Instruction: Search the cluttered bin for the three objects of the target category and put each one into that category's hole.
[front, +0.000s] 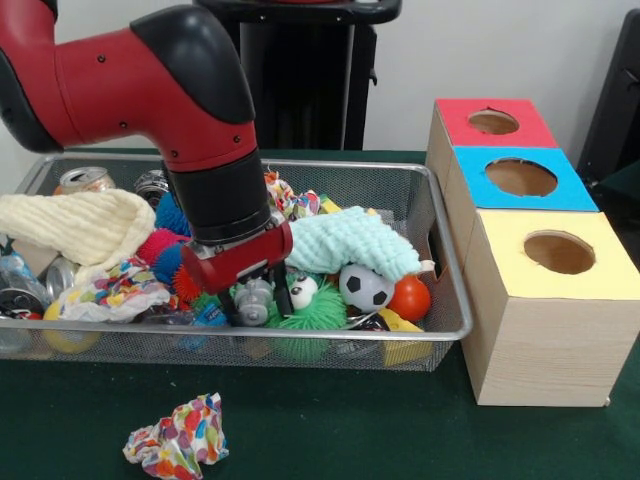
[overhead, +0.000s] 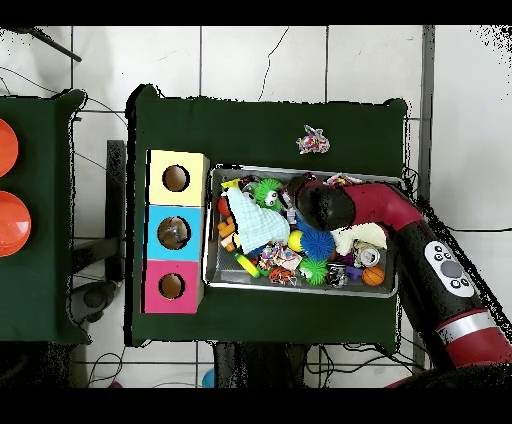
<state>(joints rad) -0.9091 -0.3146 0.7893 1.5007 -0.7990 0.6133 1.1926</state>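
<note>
My gripper (front: 256, 300) is lowered into the wire mesh bin (front: 330, 338), open, with its black fingers (front: 284, 296) standing either side of a small grey object (front: 255, 302). Just to its right lie a green spiky ball (front: 310, 322) with white eyes, a soccer ball (front: 366, 287) and an orange ball (front: 409, 298). A wooden box to the right of the bin has a red hole (front: 493, 122), a blue hole (front: 520, 177) and a yellow hole (front: 559, 252). In the overhead view the arm (overhead: 330, 205) hides the gripper over the bin (overhead: 300, 169).
A mint cloth (front: 350, 243) and a cream cloth (front: 75, 225) lie over the clutter, with cans (front: 85, 180) at the bin's back left. A crumpled colourful paper (front: 178, 440) lies on the green table in front of the bin, also seen from overhead as paper (overhead: 313, 140).
</note>
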